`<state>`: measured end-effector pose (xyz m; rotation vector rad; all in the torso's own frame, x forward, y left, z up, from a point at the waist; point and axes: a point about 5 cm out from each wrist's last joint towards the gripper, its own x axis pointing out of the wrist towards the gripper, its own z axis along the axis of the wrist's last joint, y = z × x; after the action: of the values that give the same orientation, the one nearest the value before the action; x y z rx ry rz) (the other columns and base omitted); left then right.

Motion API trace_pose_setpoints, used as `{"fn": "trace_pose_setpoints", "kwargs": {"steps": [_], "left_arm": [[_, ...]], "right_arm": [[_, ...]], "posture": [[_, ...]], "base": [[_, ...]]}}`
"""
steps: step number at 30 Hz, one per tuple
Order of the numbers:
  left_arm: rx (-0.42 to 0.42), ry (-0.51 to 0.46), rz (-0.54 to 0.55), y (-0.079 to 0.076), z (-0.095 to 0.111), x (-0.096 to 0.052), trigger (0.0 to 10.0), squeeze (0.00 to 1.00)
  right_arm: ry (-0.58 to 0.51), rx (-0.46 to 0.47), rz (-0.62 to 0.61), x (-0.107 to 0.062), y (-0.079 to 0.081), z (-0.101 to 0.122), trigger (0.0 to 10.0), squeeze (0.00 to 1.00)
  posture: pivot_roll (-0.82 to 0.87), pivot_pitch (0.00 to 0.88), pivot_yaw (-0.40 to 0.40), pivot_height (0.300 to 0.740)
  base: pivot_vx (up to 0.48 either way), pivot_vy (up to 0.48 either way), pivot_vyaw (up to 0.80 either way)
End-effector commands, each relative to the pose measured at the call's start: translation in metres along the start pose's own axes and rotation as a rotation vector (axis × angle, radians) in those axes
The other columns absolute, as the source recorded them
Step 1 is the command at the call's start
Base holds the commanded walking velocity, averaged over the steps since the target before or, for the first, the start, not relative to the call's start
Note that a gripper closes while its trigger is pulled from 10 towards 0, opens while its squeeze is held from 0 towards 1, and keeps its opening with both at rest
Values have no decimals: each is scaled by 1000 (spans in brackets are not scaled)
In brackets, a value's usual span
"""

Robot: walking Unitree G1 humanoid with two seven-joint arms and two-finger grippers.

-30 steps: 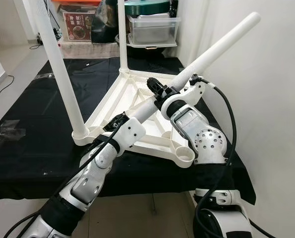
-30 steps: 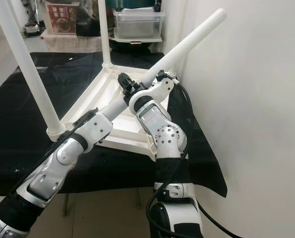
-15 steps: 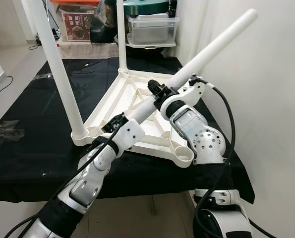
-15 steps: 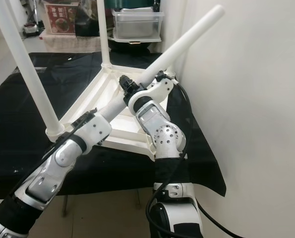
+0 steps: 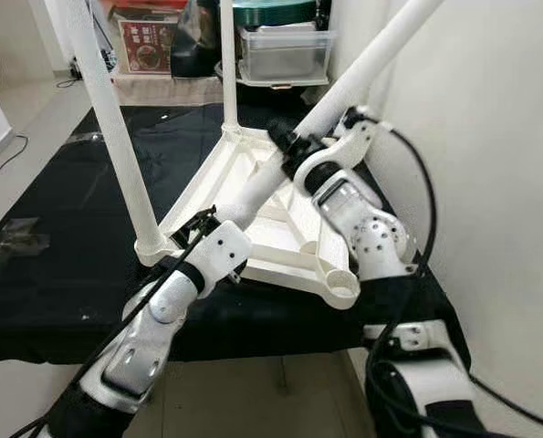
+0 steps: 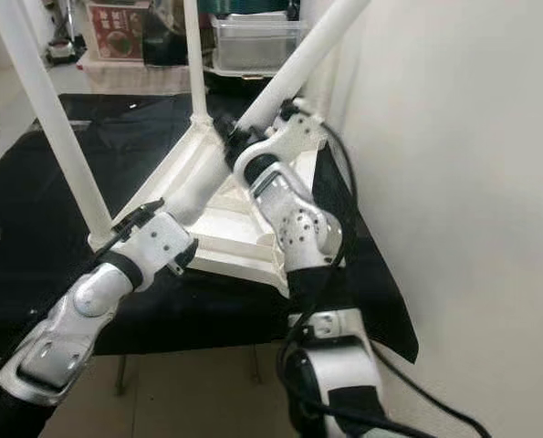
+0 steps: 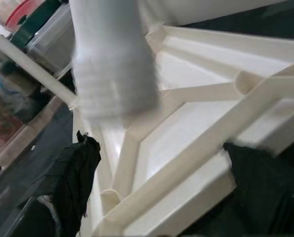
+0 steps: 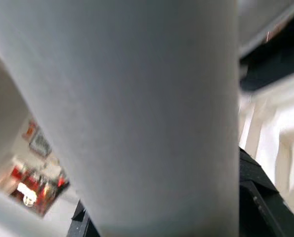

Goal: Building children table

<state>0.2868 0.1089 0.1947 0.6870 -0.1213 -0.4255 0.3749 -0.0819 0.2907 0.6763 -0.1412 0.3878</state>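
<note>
Black cloth (image 5: pixel 61 228) supports the inverted tabletop (image 5: pixel 280 255). The right gripper (image 5: pixel 287 155) clamps the loose leg (image 5: pixel 362 68): rigid, light, smooth; grip partway up the shaft.

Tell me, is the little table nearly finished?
Not yet. Two white legs already stand in the upside-down tabletop. A third leg is in hand: the right tool holds it slanted above the tabletop. Its empty near corner socket still needs that leg.

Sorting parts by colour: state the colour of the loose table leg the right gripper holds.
White, like the tabletop frame. The loose leg shows best in the left eye view.
</note>
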Motion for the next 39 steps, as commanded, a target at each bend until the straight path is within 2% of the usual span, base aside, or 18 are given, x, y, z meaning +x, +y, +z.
{"fn": "trace_pose_setpoints", "kwargs": {"steps": [1, 4, 5, 7, 8, 9, 11, 12, 13, 14, 17, 18, 25, 27, 34, 39], "left_arm": [[8, 22, 25, 3, -2, -3, 10000, 1000], [21, 49, 49, 3, -7, -8, 10000, 1000], [-3, 81, 50, -1, -14, -13, 10000, 59], [-24, 102, 47, -4, -19, -17, 10000, 59], [-80, 132, 34, -9, -25, -22, 10000, 0], [-80, 132, 34, -9, -25, -22, 10000, 0], [-212, 186, 54, -16, -32, -28, 10000, 0], [-212, 186, 54, -16, -32, -28, 10000, 0], [-280, 207, 63, -18, -35, -30, 10000, 0], [-280, 207, 63, -18, -35, -30, 10000, 0], [-418, 238, 100, -16, -39, -33, 10000, 0], [-440, 245, 106, -15, -41, -34, 10000, 0], [-510, 225, 106, -16, -39, -37, 10000, 0], [-549, 167, 48, -18, -33, -39, 10000, 0], [-573, 129, -23, -23, -29, -43, 10000, 0], [-585, 102, -65, -21, -29, -46, 10000, 0]], "right_arm": [[-31, -32, 7, 2, 0, 5, 0, 0], [-59, -79, 5, 3, -3, 12, 0, 0], [-78, -102, 7, 4, -5, 19, 0, 0], [-91, -116, 9, 6, -7, 23, 0, 0], [-106, -124, 20, 7, -7, 29, 0, 0], [-106, -124, 20, 7, -7, 29, 0, 0], [-121, -142, 53, 8, -5, 35, 0, 0], [-121, -142, 53, 8, -5, 35, 0, 0], [-124, -160, 78, 8, -4, 35, 0, 0], [-124, -160, 78, 8, -4, 35, 0, 0], [-114, -200, 125, 8, -3, 33, 0, 0], [-110, -208, 133, 7, -3, 33, 0, 0], [-102, -238, 213, 6, 3, 29, 0, 0], [-94, -252, 283, 4, 9, 27, 0, 0], [-61, -283, 394, -1, 14, 20, 0, 0], [-22, -339, 455, -7, 9, 17, 0, 0]], "posture": [[59, 0, -88, 740], [64, 0, -87, 740], [62, 0, -84, 740], [62, 0, -84, 740], [61, 0, -84, 740], [61, 0, -84, 740], [62, 0, -84, 740], [62, 0, -84, 740], [62, 0, -84, 740], [62, 0, -84, 740], [63, 0, -86, 740], [63, 0, -86, 740], [68, 0, -90, 740], [68, 0, -90, 740], [58, 0, -76, 740], [51, 0, -72, 740]], "base": [[0, 0, 0], [0, 0, 0], [0, 0, 0], [0, 0, 0], [0, 0, 0], [0, 0, 0], [0, 0, 0], [0, 0, 0], [0, 0, 0], [0, 0, 0], [0, 0, 0], [0, 0, 0], [0, 0, 0], [0, 0, 0], [0, 0, 0], [0, 0, 0]]}}
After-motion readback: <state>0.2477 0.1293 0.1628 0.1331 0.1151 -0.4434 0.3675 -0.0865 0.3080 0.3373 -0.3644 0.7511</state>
